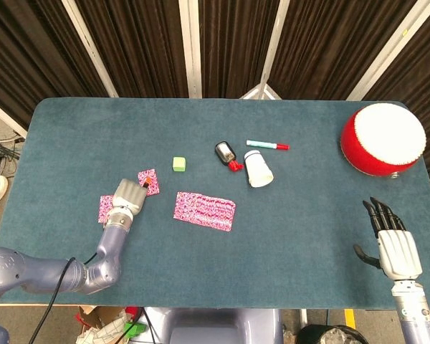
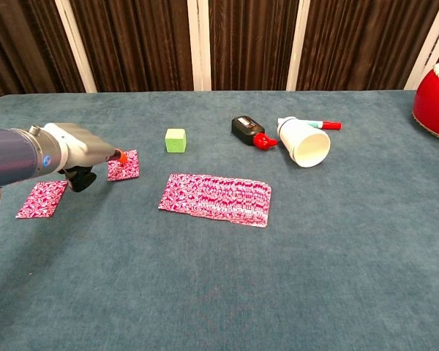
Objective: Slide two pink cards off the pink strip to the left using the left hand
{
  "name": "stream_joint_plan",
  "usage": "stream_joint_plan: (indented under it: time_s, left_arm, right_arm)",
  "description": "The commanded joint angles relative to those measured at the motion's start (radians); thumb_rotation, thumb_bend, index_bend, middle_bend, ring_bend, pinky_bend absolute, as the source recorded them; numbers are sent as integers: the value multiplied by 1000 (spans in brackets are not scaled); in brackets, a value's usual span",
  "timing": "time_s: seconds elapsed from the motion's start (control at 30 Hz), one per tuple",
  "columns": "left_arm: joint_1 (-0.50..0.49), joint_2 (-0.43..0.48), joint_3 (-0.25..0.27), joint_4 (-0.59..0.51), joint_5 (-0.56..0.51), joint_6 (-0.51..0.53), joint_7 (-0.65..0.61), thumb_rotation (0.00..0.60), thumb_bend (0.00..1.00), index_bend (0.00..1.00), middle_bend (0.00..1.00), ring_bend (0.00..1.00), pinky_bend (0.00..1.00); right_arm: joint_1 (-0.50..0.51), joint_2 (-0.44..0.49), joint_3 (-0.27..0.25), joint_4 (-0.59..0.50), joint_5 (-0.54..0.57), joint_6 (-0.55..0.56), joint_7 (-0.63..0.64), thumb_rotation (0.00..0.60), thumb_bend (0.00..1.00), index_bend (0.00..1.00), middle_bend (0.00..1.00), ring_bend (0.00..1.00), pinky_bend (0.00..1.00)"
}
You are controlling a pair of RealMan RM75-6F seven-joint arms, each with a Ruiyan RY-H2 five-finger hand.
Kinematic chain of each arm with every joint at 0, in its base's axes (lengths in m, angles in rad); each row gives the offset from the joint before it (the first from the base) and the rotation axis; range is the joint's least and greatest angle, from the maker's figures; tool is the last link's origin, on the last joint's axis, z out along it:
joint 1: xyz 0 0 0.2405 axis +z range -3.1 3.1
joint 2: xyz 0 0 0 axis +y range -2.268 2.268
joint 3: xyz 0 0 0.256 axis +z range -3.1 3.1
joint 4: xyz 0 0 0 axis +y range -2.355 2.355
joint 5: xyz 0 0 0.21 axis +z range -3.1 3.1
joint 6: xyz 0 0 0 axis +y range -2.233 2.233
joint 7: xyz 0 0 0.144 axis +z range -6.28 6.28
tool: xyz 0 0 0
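The pink patterned strip (image 1: pixel 205 210) (image 2: pixel 216 199) lies flat near the middle of the table. One pink card (image 1: pixel 148 181) (image 2: pixel 124 165) lies left of it, apart from the strip. My left hand (image 1: pixel 127 197) (image 2: pixel 77 156) has its fingers curled in, and an orange fingertip (image 2: pixel 120 155) presses on that card. A second pink card (image 1: pixel 107 209) (image 2: pixel 42 199) lies further left, partly behind the hand in the head view. My right hand (image 1: pixel 394 240) hovers at the near right with fingers spread, holding nothing.
A green cube (image 1: pixel 178 164) (image 2: pixel 175 140) sits behind the card. Further right are a black and red bottle (image 1: pixel 227 155), a tipped white cup (image 1: pixel 259 168) (image 2: pixel 304 143) and a marker (image 1: pixel 268 145). A red and white drum (image 1: pixel 383 139) stands far right.
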State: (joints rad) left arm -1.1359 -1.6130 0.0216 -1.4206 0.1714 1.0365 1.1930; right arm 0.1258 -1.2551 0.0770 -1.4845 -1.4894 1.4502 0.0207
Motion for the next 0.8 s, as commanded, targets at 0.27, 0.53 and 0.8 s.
stream_joint_plan:
  time_s: [0.27,0.53,0.8]
  left_arm:
    - [-10,-47,-9,159,-44,-47,68,600,890,60,826,755,677]
    - [-35,62,-64,3,67,78,62,600,864,59,806,739,675]
    - [20,288,-115,-334,157,197,-47,600,597,58,469,461,539]
  right_arm:
    - [0,-1,6,10,12,-4,5,600,277,22,51,84,189]
    - [4,-8,2,15,6,-9,0,600,277,22,51,84,189]
    - [-1,-1,-2,2,-7,4,8,600,278,23,51,85,189]
